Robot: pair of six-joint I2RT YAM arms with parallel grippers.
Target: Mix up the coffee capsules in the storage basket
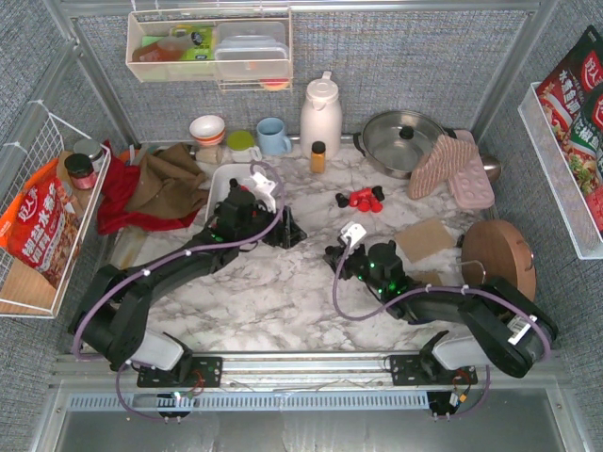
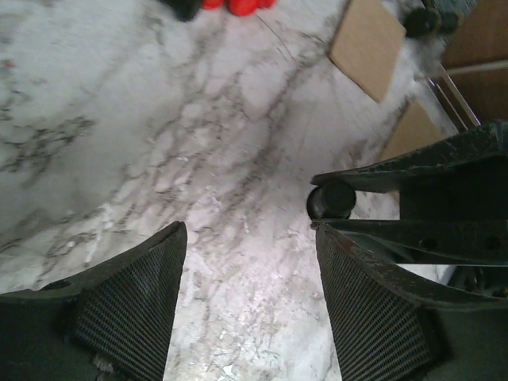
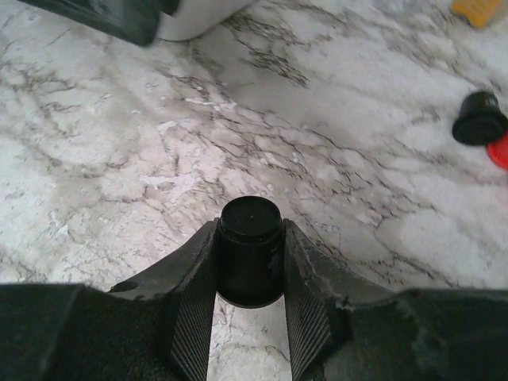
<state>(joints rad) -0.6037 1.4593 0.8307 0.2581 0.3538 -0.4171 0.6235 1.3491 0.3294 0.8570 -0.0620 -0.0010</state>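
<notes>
My right gripper is clamped on a black capsule over the table. My left gripper hangs open and empty, just beside the basket. Loose capsules lie apart from it.

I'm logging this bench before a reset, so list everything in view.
coffee capsules: small cluster, red and black, mid-table
black capsule: one, in the right gripper
storage basket: one, white, back left, partly hidden
jug: one, white, back centre
mug: one, blue, left of jug
amber bottle: one, black-capped, by jug
pot: one, steel, lidded, back right
oven mitt: one, pinkish, beside pot
muffin mould: one, pink, beside oven mitt
wooden board: one, round, right edge
cloths: two, red and brown, left
bowl: one, red-and-white, back left
racks: two, white, side walls, holding snack packets
left gripper: open, empty
right gripper: shut on the black capsule
</notes>
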